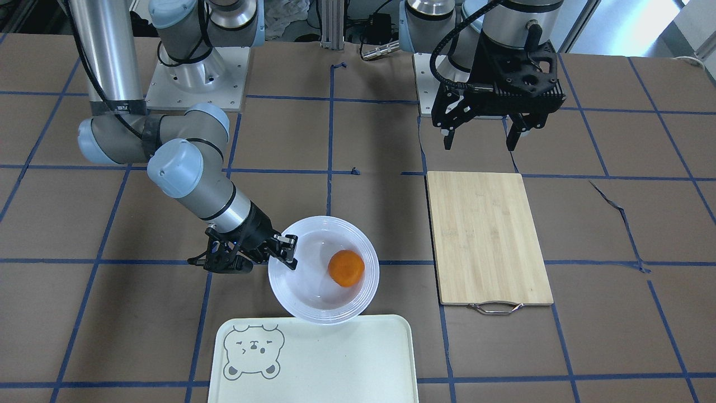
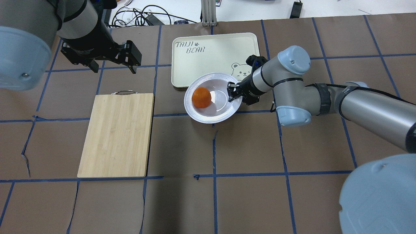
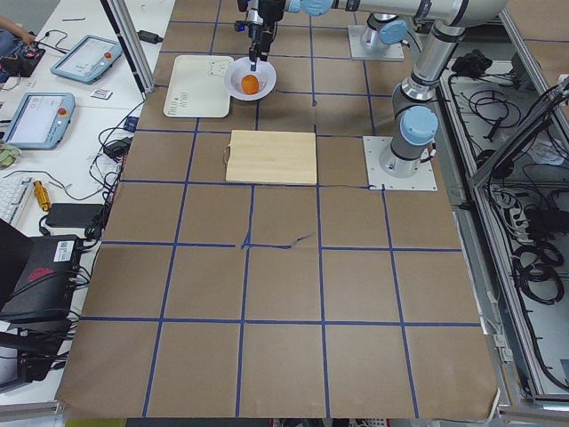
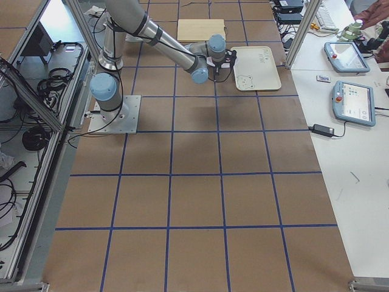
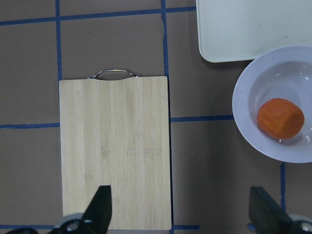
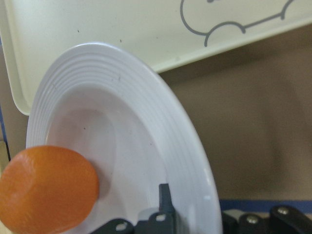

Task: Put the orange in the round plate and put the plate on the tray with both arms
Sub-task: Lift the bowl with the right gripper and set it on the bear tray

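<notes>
The orange (image 1: 345,268) (image 2: 201,97) lies inside the white round plate (image 1: 313,282) (image 2: 224,107), toward its left side as seen from overhead. My right gripper (image 1: 282,254) (image 2: 234,92) is shut on the plate's rim. In the right wrist view, one of its fingers (image 6: 165,197) reaches inside the rim, close to the orange (image 6: 46,190). The plate's edge overlaps one side of the cream tray (image 1: 335,358) (image 2: 214,55). My left gripper (image 1: 481,137) (image 2: 112,66) hangs open and empty above the table, near the cutting board.
A bamboo cutting board (image 1: 486,235) (image 2: 117,133) with a metal handle lies to the left of the plate in the overhead view. The tray's bear drawing (image 1: 251,352) is at the corner nearest my right arm. Tablets and cables sit on side benches.
</notes>
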Controlling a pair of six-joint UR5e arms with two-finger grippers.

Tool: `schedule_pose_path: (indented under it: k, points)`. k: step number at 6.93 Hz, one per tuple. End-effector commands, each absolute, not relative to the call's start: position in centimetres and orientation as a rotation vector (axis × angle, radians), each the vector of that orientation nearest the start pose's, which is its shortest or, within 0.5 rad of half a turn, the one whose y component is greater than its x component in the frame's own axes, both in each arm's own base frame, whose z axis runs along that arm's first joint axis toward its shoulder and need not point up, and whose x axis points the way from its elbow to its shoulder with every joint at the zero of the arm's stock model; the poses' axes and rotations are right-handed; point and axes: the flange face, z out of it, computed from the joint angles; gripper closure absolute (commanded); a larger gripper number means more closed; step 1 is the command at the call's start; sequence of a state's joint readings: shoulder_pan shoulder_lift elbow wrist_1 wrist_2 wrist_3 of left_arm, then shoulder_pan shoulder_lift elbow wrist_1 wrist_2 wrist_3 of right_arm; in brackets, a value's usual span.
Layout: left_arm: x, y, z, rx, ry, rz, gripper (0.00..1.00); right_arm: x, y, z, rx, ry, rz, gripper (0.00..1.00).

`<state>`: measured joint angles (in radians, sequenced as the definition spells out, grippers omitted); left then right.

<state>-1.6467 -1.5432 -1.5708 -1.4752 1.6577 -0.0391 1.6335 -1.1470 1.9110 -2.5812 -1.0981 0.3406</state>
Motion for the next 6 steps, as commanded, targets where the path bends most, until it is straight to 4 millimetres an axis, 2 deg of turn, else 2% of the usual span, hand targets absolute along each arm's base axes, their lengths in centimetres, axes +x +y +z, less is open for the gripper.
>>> schedule_pose_path:
  k: [1,2,3,5,6]
  points:
    - [-16.2,-48.0,51.3,0.048,3.053,-0.198,0.00,19.4,-62.1,25.8,0.310,2.588,-0.316,0.97]
    - [-16.2,-48.0,51.3,0.048,3.055,-0.198,0.00,19.5,-65.9,25.8,0.306,2.578,-0.351,0.97]
    - [-16.0,-48.0,51.3,0.043,3.055,-0.197,0.00,19.5,-69.3,24.1,0.304,2.574,-0.363,0.97]
    - [-16.1,-48.0,51.3,0.046,3.056,-0.197,0.00,19.6,-73.4,22.0,0.324,2.562,-0.378,0.95]
    - [-16.1,-48.0,51.3,0.046,3.055,-0.197,0.00,19.6,-74.8,19.9,0.327,2.564,-0.364,0.95]
